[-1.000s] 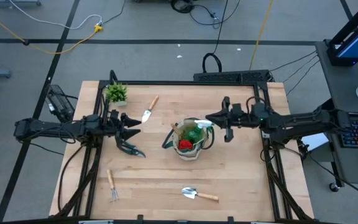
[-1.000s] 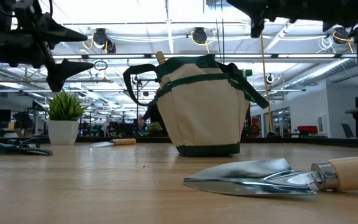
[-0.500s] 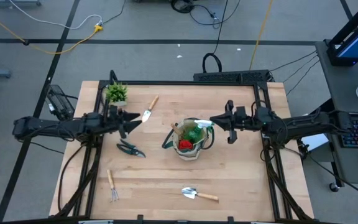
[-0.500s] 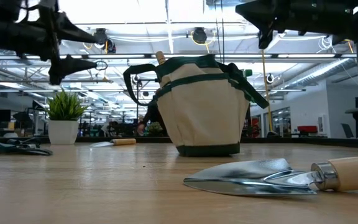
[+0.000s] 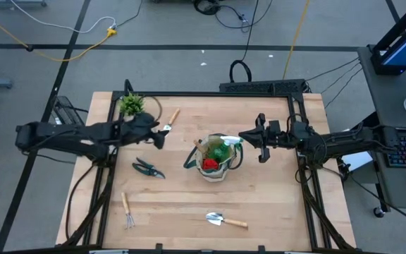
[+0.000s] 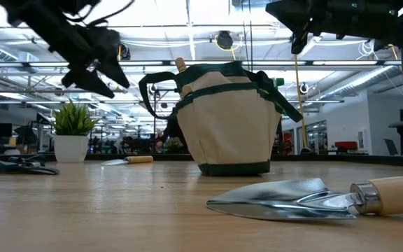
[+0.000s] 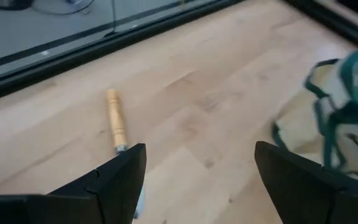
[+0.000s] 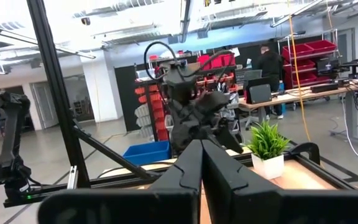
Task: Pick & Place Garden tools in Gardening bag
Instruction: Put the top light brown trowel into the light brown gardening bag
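While the bag (image 5: 218,159) stands upright near the middle of the table (image 5: 273,204), it already holds some of the load — something red, probably the glove (image 5: 209,164), something green that looks like the spray bottle (image 5: 220,151), and a wooden handle poking out of its top on the left arm's side. I'd call that part done.

Four tools are left out on the wood. A trowel (image 5: 168,124) lies beyond the bag toward the plant (image 5: 132,105); the shears (image 5: 147,168) lie to the bag's left; a fork (image 5: 127,211) sits well off from the bag by the near-left corner; a second trowel (image 5: 225,221) lies in front of the bag, near the table's front edge.

Poised above the far trowel is the left gripper (image 5: 152,132), between the plant and the bag, its jaws wide apart and empty — in its wrist view the trowel's handle (image 7: 115,121) shows just ahead between the fingers. That looks like the next pick, not yet made.

To the bag's right the right gripper (image 5: 262,140) hangs raised, jaws pressed together with nothing in them.

By my count, less than half is done.
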{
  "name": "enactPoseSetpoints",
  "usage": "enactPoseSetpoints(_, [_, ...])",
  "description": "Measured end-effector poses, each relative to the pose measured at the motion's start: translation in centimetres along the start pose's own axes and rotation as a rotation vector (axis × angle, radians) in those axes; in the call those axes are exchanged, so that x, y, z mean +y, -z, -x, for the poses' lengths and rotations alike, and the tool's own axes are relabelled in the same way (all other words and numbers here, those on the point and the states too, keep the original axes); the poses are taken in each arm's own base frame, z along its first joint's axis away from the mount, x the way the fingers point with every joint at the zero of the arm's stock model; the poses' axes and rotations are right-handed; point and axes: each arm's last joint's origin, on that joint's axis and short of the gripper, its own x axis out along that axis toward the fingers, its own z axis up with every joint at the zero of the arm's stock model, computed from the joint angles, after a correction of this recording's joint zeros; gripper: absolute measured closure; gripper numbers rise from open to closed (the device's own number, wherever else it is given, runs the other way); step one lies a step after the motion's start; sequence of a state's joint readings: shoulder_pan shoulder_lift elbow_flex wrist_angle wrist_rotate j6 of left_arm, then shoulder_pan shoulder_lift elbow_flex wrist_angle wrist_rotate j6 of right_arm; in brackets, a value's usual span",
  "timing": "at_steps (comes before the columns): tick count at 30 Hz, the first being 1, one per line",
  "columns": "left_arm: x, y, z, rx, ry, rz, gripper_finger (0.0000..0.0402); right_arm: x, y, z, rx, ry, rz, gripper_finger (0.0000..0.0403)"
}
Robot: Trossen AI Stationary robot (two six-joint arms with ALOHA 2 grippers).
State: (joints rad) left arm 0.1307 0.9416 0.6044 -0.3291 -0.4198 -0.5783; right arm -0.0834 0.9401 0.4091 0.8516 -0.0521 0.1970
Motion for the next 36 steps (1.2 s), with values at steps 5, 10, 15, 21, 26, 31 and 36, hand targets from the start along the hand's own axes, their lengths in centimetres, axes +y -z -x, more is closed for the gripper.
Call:
enactPoseSetpoints(5, [-0.4, -1.5, -2.0, 0.070, -0.081, -0.012, 0.0094, 0.0, 0.0, 0.0, -0.001, 0.000, 0.000, 0.0403])
enactPoseSetpoints(10, [-0.3, -2.9, -4.0, 0.175, -0.129, -0.020, 0.0094, 0.0, 0.0, 0.0, -0.005, -0.001, 0.000, 0.0403])
enactPoseSetpoints(15, [0.6, -4.2, -5.6, 0.260, -0.208, 0.007, 0.0094, 0.0, 0.0, 0.0, -0.005, -0.001, 0.000, 0.0403])
enactPoseSetpoints(21, [1.7, -5.3, -7.6, 0.342, -0.206, 0.059, 0.0094, 0.0, 0.0, 0.0, -0.005, -0.002, 0.000, 0.0403])
enactPoseSetpoints(26, [2.7, -5.0, -9.1, 0.404, -0.215, 0.060, 0.0094, 0.0, 0.0, 0.0, -0.004, -0.002, 0.004, 0.0403])
enactPoseSetpoints(31, [3.5, -4.5, -10.5, 0.465, -0.219, 0.081, 0.0094, 0.0, 0.2, 0.0, 0.024, 0.001, 0.007, 0.0403])
enactPoseSetpoints(36, [3.9, -3.9, -11.6, 0.495, -0.238, 0.085, 0.0094, -0.1, 0.7, 0.0, 0.070, 0.008, 0.024, 0.0403])
